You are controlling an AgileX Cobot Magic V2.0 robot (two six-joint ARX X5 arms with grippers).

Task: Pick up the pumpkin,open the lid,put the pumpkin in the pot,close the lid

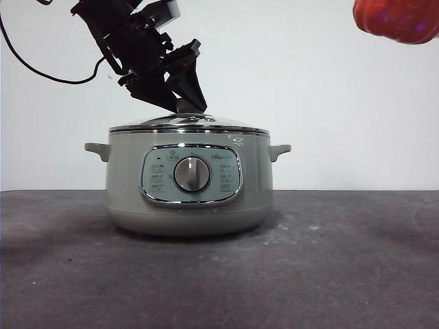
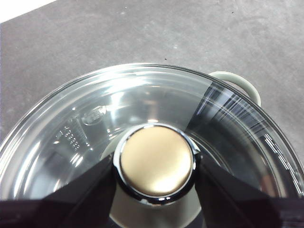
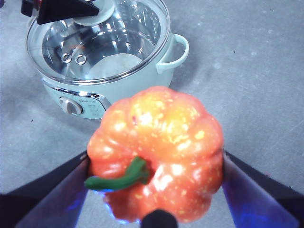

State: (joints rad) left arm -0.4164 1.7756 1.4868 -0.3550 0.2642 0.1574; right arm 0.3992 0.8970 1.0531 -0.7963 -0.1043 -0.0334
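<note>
Worktop (image 1: pixel 343 274): dark grey, nothing else on it but the pot.

Pot (image 1: pixel 188 185) sits centre frame in the front view, dial facing the camera, and upper left in my right wrist view. Risk: it isn't held down. If I pull the lid off at an angle, the rim could catch and drag or rock the pot.

Lid (image 1: pixel 188 123) is seated flat on the pot rim, not yet off. Glass and chrome, so slick. Main worry is that it swings on the knob once lifted, or clips the rim.

My left gripper (image 1: pixel 186 103) comes down from the upper left of the front view, with its jaws clamped on either side of the lid's knob (image 2: pixel 156 160). The knob is round and smooth, and the hold looks low on it. If the jaws only pinch the curved edge, the lid may pivot or slip out mid-lift.

Pumpkin (image 3: pixel 159 156) is clamped in my right gripper (image 3: pixel 156 185), held high in the upper right corner of the front view, well off to the pot's side. It's glossy and ribbed, and the jaws press on curved flanks, so it may rotate or squirt out on a fast move. Also, both arms head for the same opening, so swinging in too soon risks a collision.
</note>
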